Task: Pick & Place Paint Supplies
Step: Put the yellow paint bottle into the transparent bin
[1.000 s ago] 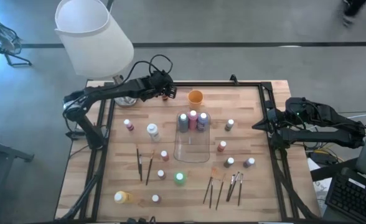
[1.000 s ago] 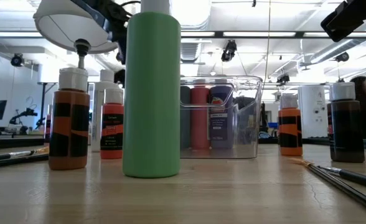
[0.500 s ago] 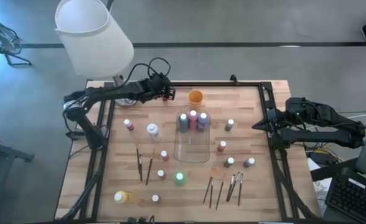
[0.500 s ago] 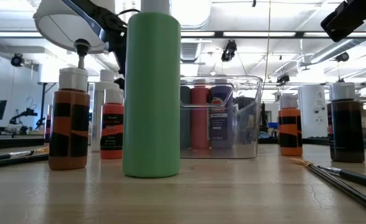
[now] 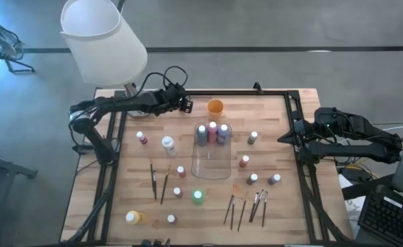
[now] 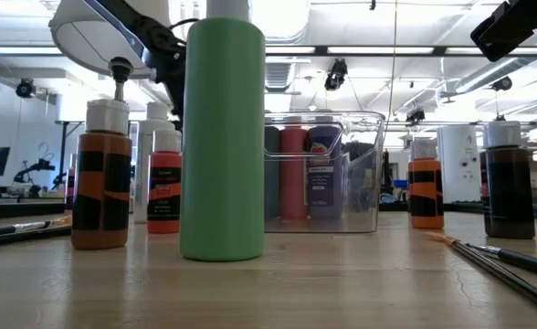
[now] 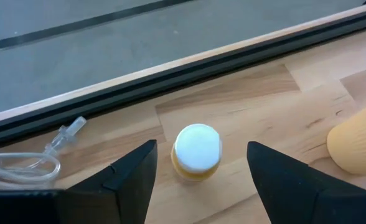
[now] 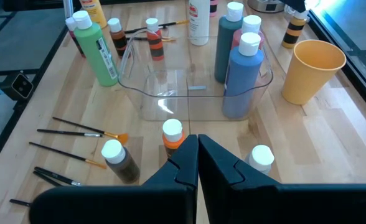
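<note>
Lowering near the table's far edge, the left gripper [image 7: 198,165] hangs wide open above a small yellow, white-capped paint bottle [image 7: 196,152], beside the orange cup [image 7: 357,144]. This looks like the approach: next comes more lowering and closing. The right gripper [image 8: 198,157] waits shut at the right edge. No label is readable.

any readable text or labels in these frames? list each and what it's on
None can be read.
Red bottle in the low view: dark label band with small print, too blurred.
Blue bottle in the clear tray: label blurred.
Green bottle in the right wrist view: side label too small.
</note>
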